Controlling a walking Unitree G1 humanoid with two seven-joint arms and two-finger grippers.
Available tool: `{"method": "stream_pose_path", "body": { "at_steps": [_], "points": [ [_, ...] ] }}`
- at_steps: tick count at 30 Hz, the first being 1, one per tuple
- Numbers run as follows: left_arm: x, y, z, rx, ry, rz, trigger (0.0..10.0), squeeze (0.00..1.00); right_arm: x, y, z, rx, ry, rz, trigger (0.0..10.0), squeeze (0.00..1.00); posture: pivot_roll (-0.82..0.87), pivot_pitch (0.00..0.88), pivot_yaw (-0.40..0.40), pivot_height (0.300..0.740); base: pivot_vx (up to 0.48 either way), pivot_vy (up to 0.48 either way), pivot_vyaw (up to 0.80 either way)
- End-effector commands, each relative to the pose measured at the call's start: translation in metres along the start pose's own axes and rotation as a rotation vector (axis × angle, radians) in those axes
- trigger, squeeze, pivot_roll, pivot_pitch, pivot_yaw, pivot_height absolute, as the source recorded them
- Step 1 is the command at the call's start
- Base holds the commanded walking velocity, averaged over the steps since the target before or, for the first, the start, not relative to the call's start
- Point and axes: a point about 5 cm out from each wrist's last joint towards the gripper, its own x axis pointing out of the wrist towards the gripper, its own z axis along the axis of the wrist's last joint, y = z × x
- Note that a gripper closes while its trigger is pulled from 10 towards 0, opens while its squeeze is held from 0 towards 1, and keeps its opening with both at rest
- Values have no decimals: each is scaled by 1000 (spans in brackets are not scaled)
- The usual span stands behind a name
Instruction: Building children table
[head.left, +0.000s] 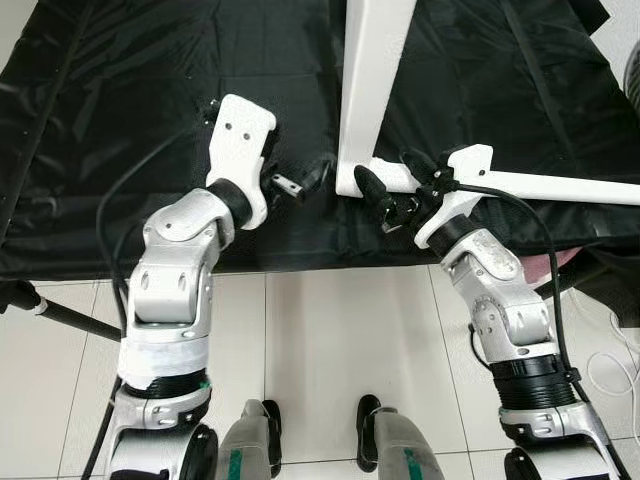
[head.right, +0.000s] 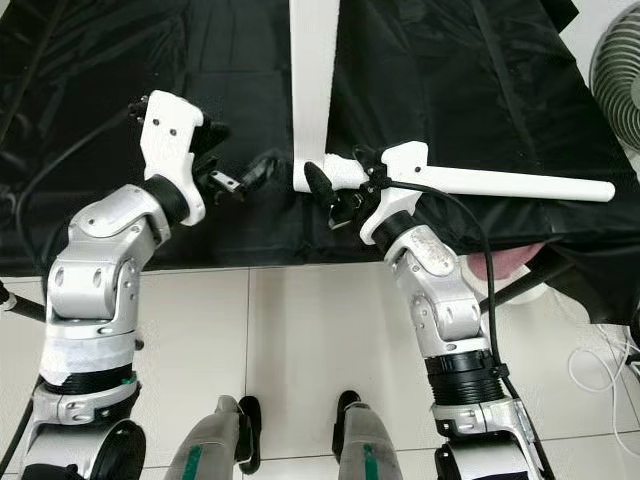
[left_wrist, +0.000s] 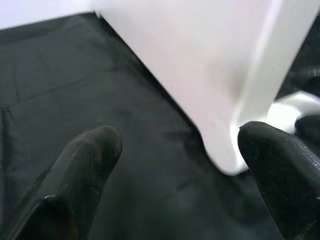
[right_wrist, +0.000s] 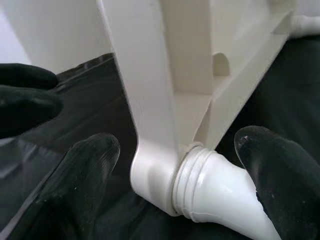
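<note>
A white plastic table top (head.left: 375, 80) stands on its edge on a black cloth (head.left: 150, 100), one corner (head.left: 350, 183) pointing toward me. A white table leg (head.left: 560, 187) runs from that corner to the right; its threaded end (right_wrist: 202, 175) sits in the corner socket. My right gripper (head.left: 392, 188) is open, with its fingers (right_wrist: 85, 170) on either side of the leg close to the socket. My left gripper (head.left: 305, 178) is open and empty just left of the corner, with one fingertip (left_wrist: 280, 165) right beside the table's edge (left_wrist: 220, 145).
The black cloth ends at a white tile floor (head.left: 330, 350) where my feet stand. A fan (head.right: 615, 70) stands at the far right. A black stand leg (head.left: 60, 315) crosses the floor at the left. Cables (head.left: 610, 370) and a pink object (head.left: 560, 262) lie at the right.
</note>
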Motion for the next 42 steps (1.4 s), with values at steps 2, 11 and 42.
{"method": "stream_pose_path", "body": {
  "at_steps": [2,11,42],
  "points": [
    [-2,-2,-5,26,15,-17,10000,0,2,3,-2,-25,4,41,10000,0,-25,255,52,740,0,0,0],
    [-5,8,-9,-51,-1,140,10000,0,6,12,-7,-15,-18,-51,10000,0,-18,250,36,740,0,0,0],
    [13,-50,4,-92,-39,-7,10000,0,-5,0,0,-130,-134,-625,10000,0,23,246,24,740,0,0,0]
  ]
}}
